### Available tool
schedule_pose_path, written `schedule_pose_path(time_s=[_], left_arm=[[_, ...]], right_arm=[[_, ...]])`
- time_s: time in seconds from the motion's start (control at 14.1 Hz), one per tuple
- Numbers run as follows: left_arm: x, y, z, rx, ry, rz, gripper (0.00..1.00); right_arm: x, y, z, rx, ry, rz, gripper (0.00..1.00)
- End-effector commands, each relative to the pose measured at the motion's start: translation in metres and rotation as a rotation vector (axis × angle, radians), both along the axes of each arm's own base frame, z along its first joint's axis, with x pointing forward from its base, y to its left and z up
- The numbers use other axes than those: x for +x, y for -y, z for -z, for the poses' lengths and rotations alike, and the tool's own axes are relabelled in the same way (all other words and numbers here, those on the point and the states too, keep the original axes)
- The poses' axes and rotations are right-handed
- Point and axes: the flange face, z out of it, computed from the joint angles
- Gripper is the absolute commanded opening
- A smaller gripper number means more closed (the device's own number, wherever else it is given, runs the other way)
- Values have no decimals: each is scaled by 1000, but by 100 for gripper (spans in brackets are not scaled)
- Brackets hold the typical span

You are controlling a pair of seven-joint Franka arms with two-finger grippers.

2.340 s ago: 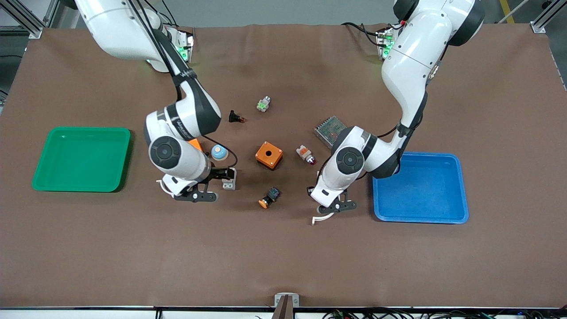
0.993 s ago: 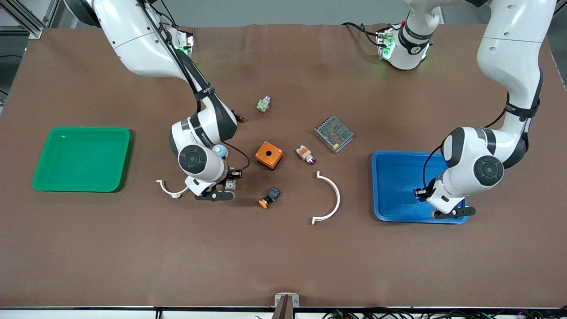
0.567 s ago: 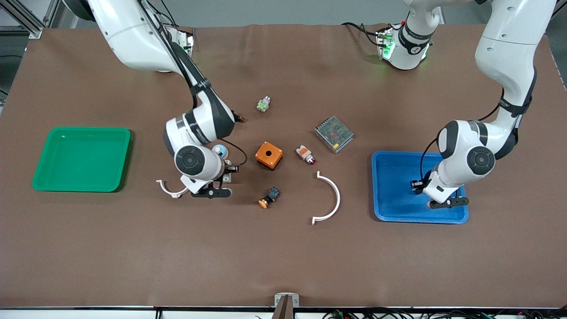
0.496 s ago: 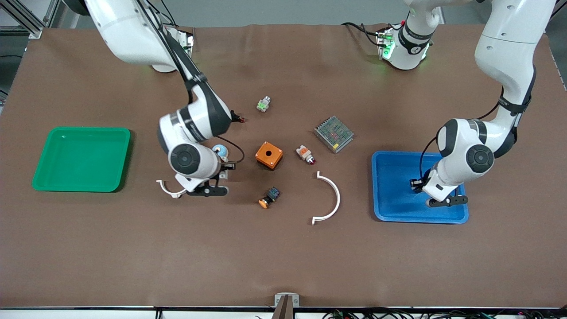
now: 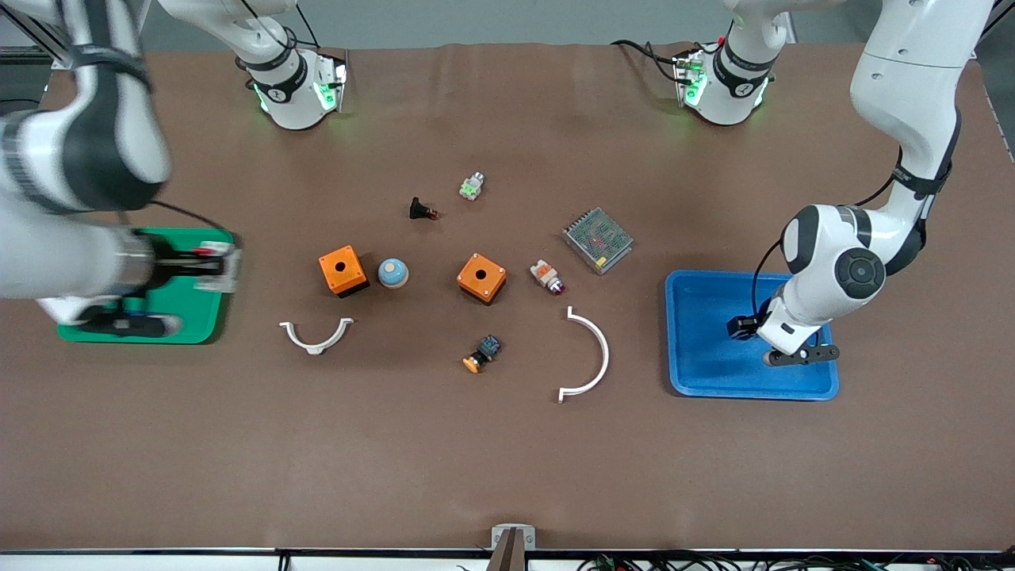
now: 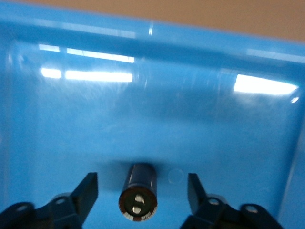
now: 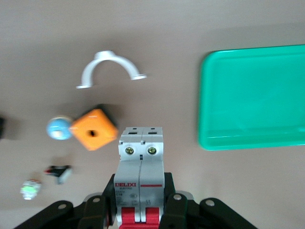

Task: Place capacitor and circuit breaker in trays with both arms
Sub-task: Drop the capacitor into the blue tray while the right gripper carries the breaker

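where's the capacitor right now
The tiny black cylindrical capacitor lies on the floor of the blue plastic tray at the left arm's end of the table, between the open fingers of the left tool, untouched.

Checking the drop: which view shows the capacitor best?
The left wrist view: the capacitor lies in the blue tray, between the open fingers of the left gripper, untouched. The front view hides it under that gripper; the right wrist view misses it.

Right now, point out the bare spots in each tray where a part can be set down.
Green plastic tray: floor bare; the right hand, gripping the white-grey circuit breaker, is at its edge. Blue plastic tray: bare except where the tiny black capacitor lies between the open left hand's fingers.
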Motion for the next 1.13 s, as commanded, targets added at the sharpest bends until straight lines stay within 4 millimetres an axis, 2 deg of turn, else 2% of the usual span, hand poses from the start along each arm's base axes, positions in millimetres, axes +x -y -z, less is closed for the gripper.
schedule_pose_path(time_s=[0.0,0.07,0.21,0.35,0.5,0.64,0.85,0.92,1.06], left_arm=[[14,-1,-73,23,98,7,100],[23,-3,-104,29,127,3,100],[41,-6,-167,45,131,-6,100],[51,-10,-233,62,102,-21,100],[47,-12,-294,72,105,-33,100],[33,-8,-337,73,116,-19,100],[5,-2,-383,66,126,26,100],[-3,-1,-391,57,115,42,100],[-21,-2,-415,20,126,81,100]], right_arm=[[-3,91,8,14,-19,-45,23],[-9,127,11,29,-19,-37,22],[-15,178,24,52,-5,-40,22],[-19,209,50,53,1,-38,22],[-21,221,80,44,30,-36,22],[-24,223,106,38,52,-49,22],[-24,235,134,32,56,-46,22],[-23,241,146,25,56,-64,22],[-25,261,173,38,62,-84,22]])
